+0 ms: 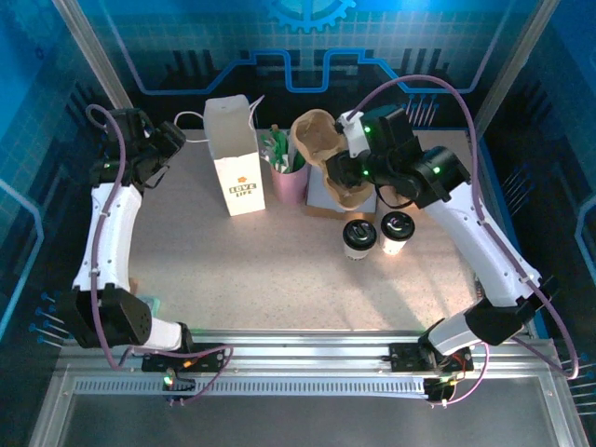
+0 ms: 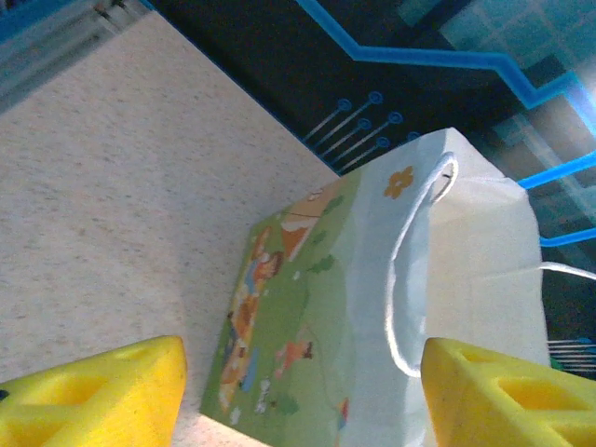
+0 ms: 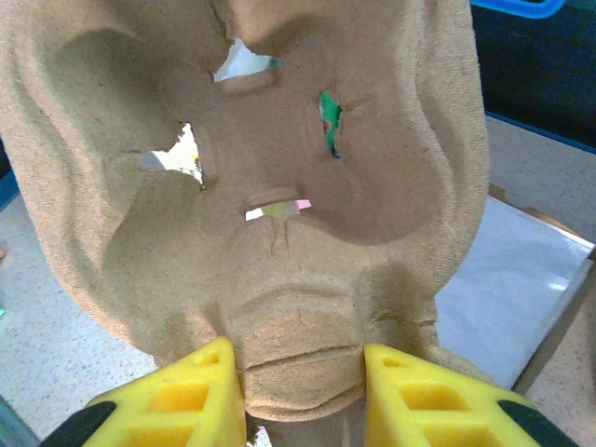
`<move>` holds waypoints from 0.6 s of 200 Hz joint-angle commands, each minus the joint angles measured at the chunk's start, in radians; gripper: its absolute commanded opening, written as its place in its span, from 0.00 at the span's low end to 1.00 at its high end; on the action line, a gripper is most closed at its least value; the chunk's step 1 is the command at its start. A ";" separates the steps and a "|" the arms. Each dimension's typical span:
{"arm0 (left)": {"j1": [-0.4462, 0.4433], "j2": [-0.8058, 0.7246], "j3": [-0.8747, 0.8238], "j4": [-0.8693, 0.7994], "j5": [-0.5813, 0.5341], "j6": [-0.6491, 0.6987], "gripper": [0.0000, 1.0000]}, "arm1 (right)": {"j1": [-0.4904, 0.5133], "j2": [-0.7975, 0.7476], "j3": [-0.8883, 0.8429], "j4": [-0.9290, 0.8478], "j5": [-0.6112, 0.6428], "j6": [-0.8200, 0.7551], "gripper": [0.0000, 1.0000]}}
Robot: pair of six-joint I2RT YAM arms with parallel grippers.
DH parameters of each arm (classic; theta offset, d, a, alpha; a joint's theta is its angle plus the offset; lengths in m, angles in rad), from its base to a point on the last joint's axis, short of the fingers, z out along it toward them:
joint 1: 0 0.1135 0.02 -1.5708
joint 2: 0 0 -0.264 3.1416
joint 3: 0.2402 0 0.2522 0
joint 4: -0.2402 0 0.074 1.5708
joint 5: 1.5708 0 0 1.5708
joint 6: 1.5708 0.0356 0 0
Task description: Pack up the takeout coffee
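Two takeout coffees: left cup (image 1: 358, 239) and right cup (image 1: 397, 232); white paper with black lids; both upright on the surface (image 1: 233, 270), just beside each other, in front of the right arm and well apart from the bag
Left hand (image 1: 173, 140) (image 2: 303, 400): yellow fingers (image 2: 93, 396) spread wide with nothing between them; it has hold of nothing; it sits to the left of the bag near the far left corner of the surface
Right hand (image 1: 347, 160) (image 3: 303, 391): fingers (image 3: 191, 396) closed in on the lower rim of the pulp carrier, one on each side, pinching it
Pulp carrier (image 1: 315, 138) (image 3: 279, 186): brown moulded tray with cup wells; raised off the surface and tipped on edge; small tears at its middle let colour show through
Paper bag (image 1: 233, 158) (image 2: 484, 251): tall, white, upright at the far middle of the surface; white cord handles; "LOVE LIFE" printed on the near face; a green cartoon print on the side facing the left wrist camera
Pink cup (image 1: 291, 182): upright between the bag and the carrier, touching neither as far as can be told; green-and-white sticks (image 1: 277, 149) stand in it
White sheet (image 1: 317, 200) (image 3: 521, 279): flat on the surface under the carrier; sheet or shallow tray, I cannot tell which
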 commanded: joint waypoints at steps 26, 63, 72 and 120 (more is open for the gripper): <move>0.004 0.078 0.060 0.141 0.125 -0.088 0.64 | 0.078 -0.029 -0.033 0.025 0.038 -0.003 0.32; 0.003 0.142 0.072 0.162 0.123 -0.082 0.48 | 0.127 -0.022 -0.023 0.012 0.059 -0.013 0.32; 0.003 0.152 0.072 0.168 0.126 -0.081 0.38 | 0.139 -0.022 -0.023 0.012 0.066 -0.015 0.32; -0.014 0.111 0.062 0.121 0.140 -0.080 0.00 | 0.179 -0.023 -0.021 0.008 0.084 -0.022 0.32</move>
